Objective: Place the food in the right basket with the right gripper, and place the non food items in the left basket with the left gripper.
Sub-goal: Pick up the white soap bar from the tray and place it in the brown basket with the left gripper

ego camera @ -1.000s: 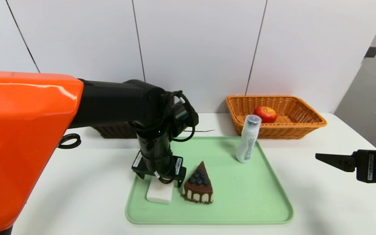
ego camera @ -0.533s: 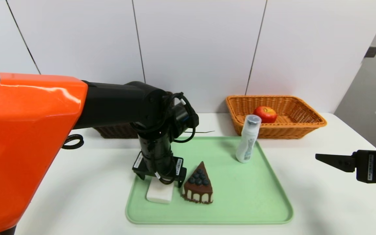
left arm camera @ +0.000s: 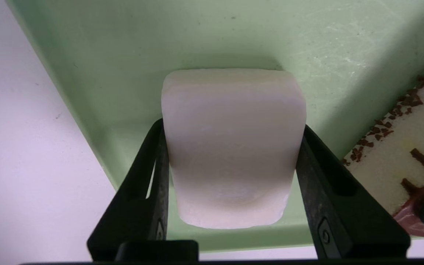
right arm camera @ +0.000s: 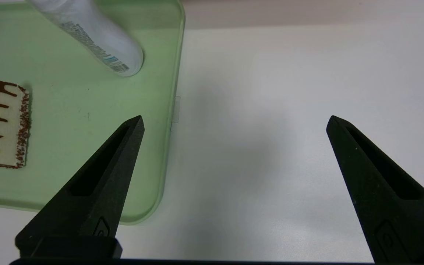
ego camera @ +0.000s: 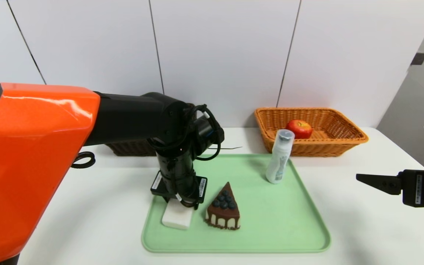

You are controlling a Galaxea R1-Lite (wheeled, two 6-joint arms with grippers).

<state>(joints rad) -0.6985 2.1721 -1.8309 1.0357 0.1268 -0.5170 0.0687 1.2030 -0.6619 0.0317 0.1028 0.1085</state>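
- Green tray (ego camera: 271, 235) holds the cake slice (ego camera: 223, 211) just beside the soap bar (ego camera: 177, 218).
- Left gripper (left arm camera: 230, 176) is clamped on both sides of the soap bar; lift straight up, away from the cake.
- Right gripper (right arm camera: 234, 147) waits with fingers apart over the table.

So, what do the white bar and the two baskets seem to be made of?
White bar: looks like soap, matte and slightly waxy, with rounded edges; it could also be plastic. Orange-tan basket: woven wicker or rattan, strands visible, slight sheen. Dark brown basket: apparently the same weave, but mostly hidden behind the left arm.
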